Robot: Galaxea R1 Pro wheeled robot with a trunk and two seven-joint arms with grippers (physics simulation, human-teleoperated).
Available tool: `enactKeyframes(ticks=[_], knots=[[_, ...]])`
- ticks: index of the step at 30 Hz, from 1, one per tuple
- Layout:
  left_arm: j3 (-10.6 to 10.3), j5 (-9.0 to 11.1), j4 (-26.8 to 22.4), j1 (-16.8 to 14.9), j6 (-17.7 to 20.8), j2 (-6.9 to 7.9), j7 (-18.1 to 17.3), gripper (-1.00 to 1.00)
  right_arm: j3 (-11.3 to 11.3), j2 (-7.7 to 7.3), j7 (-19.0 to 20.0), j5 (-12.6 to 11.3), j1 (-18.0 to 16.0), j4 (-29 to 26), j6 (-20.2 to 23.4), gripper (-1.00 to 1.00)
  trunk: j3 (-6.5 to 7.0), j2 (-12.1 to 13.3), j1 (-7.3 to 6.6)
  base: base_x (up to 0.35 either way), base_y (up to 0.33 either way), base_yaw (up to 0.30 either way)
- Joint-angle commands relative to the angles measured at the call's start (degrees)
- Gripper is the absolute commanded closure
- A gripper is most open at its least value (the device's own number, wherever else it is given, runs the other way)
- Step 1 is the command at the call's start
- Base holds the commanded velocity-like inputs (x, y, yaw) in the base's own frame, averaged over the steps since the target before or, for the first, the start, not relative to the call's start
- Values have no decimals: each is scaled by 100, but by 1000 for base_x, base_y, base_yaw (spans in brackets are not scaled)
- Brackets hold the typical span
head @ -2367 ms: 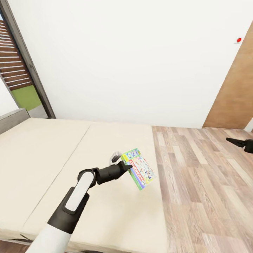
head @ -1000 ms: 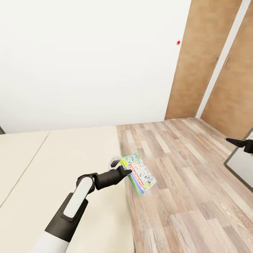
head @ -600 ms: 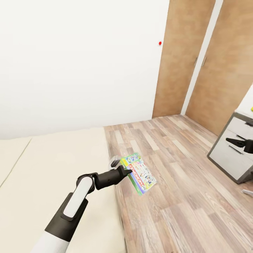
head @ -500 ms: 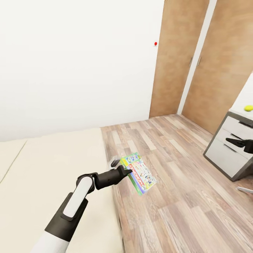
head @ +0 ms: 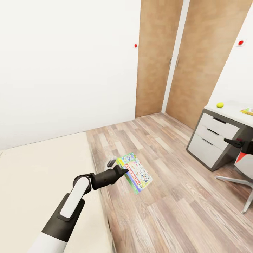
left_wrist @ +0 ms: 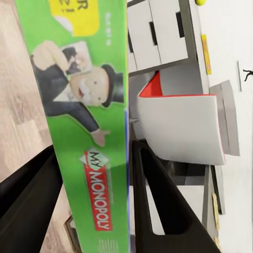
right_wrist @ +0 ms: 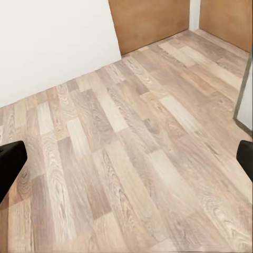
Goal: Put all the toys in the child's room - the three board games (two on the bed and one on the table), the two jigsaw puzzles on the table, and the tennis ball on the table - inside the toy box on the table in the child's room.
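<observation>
Left pincer [head: 119, 171] grips board game [head: 135, 172] over floor [head: 182, 211]

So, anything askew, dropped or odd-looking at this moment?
Nothing stands out. The left gripper has its fingers clamped on the Monopoly board game, which is carried tilted over the wooden floor. The tennis ball sits on the grey desk. The right gripper is open, holding nothing.

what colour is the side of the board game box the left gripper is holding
Bright green, with the Monopoly man and a red logo on the board game box; clearest in the left wrist view.
</observation>
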Motion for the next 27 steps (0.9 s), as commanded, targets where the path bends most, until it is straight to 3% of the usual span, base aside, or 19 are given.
enactKeyframes(ticks=[1, 7, 13, 16, 21, 27], knots=[[93, 75, -9, 23, 20, 0, 59, 100, -4, 84, -22, 34, -8, -1, 28, -100, 13, 39, -23, 0, 0, -295], [412, 80, -14, 169, 16, 1, 59, 100, -2, 227, -205, 36, -9, -1, 26, -100, 121, 280, -155, 0, 0, -295], [774, 87, -20, 280, 52, 6, 53, 100, 69, 263, -234, 32, -4, -2, 20, -100, 229, 520, -287, 0, 0, -295], [835, 89, -110, 312, 59, 65, 51, 100, 323, 275, -235, 34, -3, -3, 16, -100, 283, 640, -352, 0, 0, -295], [874, 83, -262, 405, 65, 219, 52, 100, 518, 281, -235, 39, -1, -1, -12, -100, 372, 841, -462, 0, 0, -296], [1045, 93, -303, 453, 72, 305, 51, 100, 562, 282, -235, 41, 7, -1, -24, -100, 480, 1082, -594, 0, 0, -296]])
